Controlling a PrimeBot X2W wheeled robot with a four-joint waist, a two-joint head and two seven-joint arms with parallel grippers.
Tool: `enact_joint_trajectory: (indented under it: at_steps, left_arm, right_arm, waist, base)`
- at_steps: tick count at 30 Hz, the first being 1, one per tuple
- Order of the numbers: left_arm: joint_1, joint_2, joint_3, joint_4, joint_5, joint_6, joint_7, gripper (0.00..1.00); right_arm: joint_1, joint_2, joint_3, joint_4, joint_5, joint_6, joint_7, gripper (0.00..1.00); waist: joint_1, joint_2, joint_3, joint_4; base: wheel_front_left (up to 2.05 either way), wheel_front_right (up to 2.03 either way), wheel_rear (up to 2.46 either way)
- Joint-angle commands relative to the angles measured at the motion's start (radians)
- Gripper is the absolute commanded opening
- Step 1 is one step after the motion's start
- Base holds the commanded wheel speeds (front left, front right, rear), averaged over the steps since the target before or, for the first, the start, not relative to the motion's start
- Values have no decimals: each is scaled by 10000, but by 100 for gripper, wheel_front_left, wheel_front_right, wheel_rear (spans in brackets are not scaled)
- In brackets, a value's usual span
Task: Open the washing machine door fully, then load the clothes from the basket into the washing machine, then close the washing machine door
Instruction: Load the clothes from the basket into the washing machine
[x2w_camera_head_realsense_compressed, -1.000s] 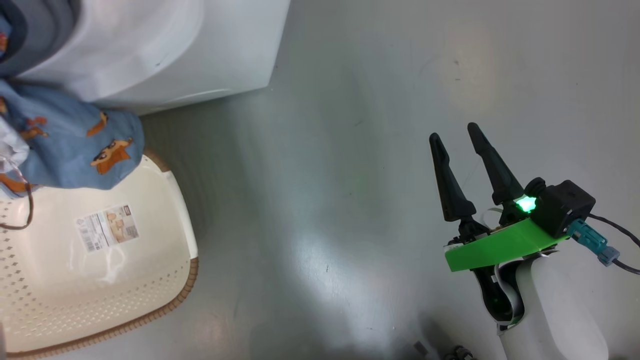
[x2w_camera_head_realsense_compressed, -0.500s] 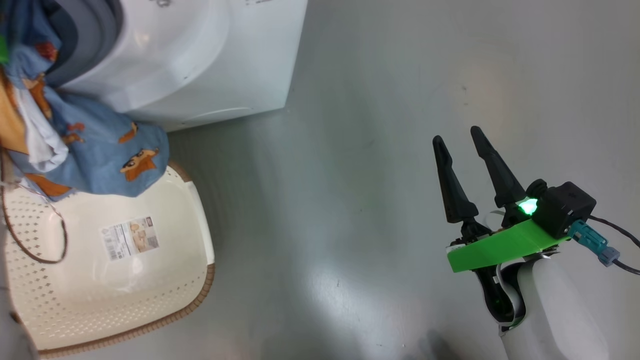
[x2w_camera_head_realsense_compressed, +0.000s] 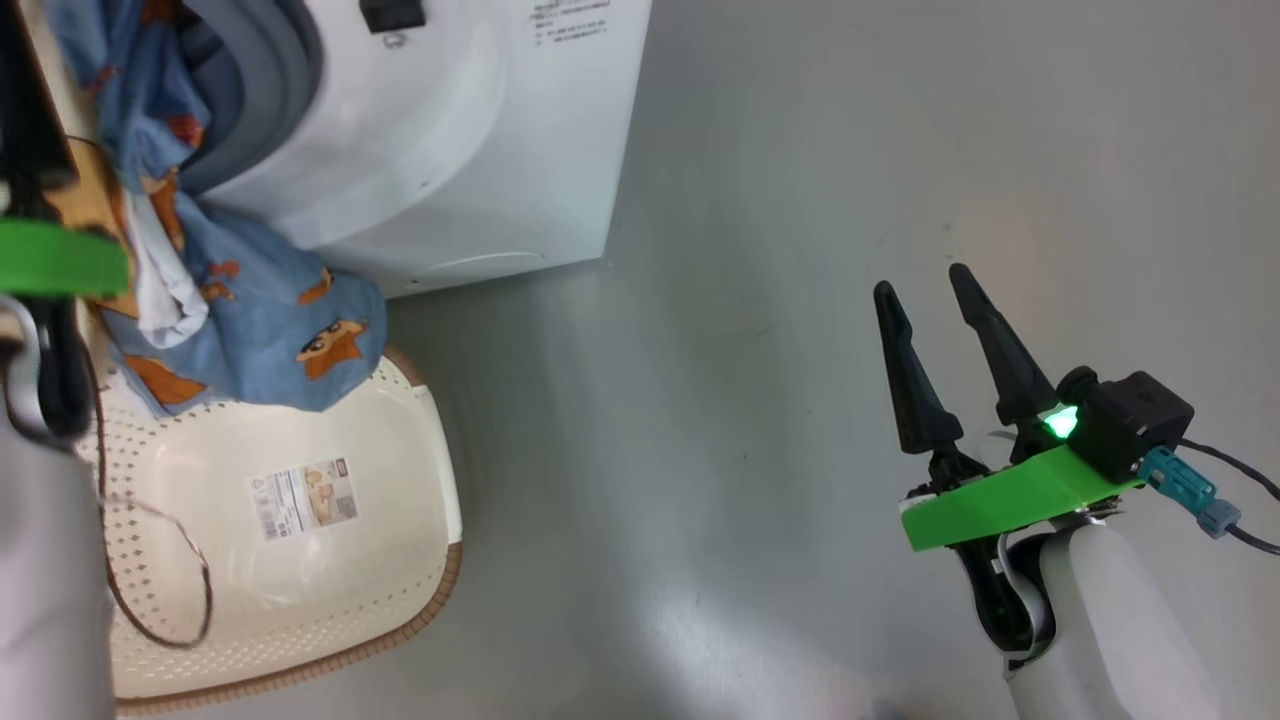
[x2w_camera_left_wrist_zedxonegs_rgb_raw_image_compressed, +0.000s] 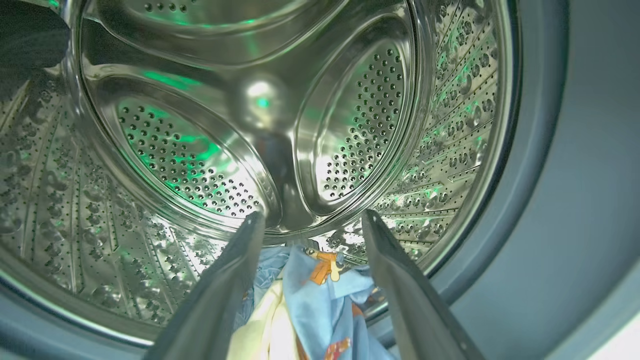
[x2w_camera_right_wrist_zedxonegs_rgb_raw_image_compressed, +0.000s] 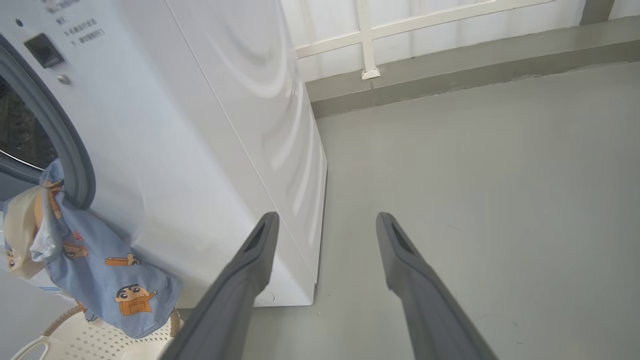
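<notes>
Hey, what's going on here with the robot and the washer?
The robot is loading laundry. Its left tool points into the washer's drum with its fingers apart. The clothes hang out of the drum, down above the basket, so they are only partly in. The right tool is open and empty over the floor, off to the side.

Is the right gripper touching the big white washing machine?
Apart. The head view shows a wide stretch of bare grey floor between the right gripper, its two dark fingers open, and the big white front-loading washing machine.
</notes>
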Motion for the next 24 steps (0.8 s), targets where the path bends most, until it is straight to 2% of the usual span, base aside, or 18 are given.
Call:
enact_joint_trajectory:
  at_steps: [1,15,24]
  left_arm:
    - [556,350,389,-588,-83,-15,-47,100]
    - [3551,-762,1234,-3154,423,-4,-47,100]
    - [4911,-1316,1432,-3664,616,22,-47,100]
  right_arm:
    - [383,20,184,-175,-36,16,-48,100]
    - [458,20,141,-226,-89,16,-48,100]
    - [419,20,203,-219,-65,16,-48,100]
  waist:
    - [0,0,-144,81]
    - [0,0,-163,233]
    - [0,0,-105,231]
  base:
    - [0,0,0]
    - [0,0,0]
    - [0,0,0]
